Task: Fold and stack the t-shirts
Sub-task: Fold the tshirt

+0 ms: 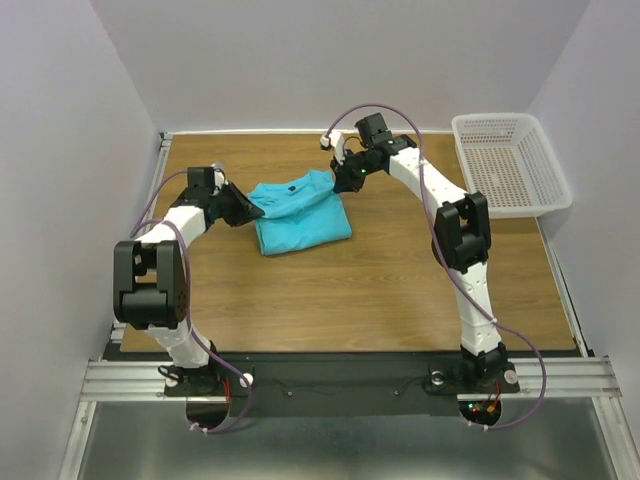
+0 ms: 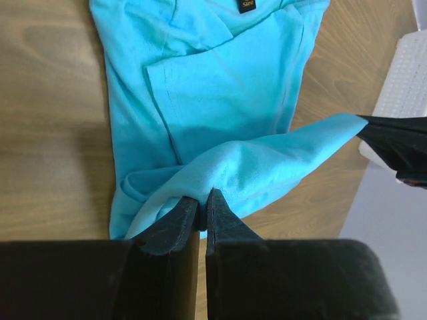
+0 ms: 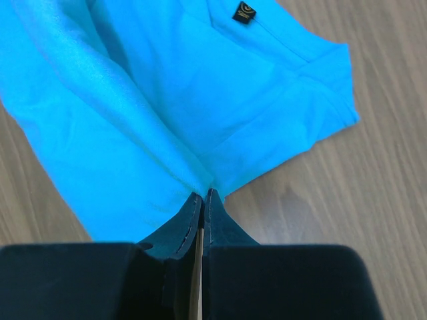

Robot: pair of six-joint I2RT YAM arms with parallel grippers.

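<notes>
Top external first: where does your t-shirt (image 1: 300, 215) lie?
— On the far middle of the table (image 1: 350, 300), partly folded. The white basket (image 1: 510, 165) sits well off to its right.
— And your claws?
— Your left gripper (image 2: 202, 200) is pinched tight on the shirt's left edge, holding a fold up. Your right gripper (image 3: 202, 198) is clamped on its far right edge.

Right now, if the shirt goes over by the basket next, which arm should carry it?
Probably the right. Both grippers pinch the turquoise t-shirt, but the right gripper is on the side nearer the white mesh basket; the left gripper holds the opposite edge.
</notes>
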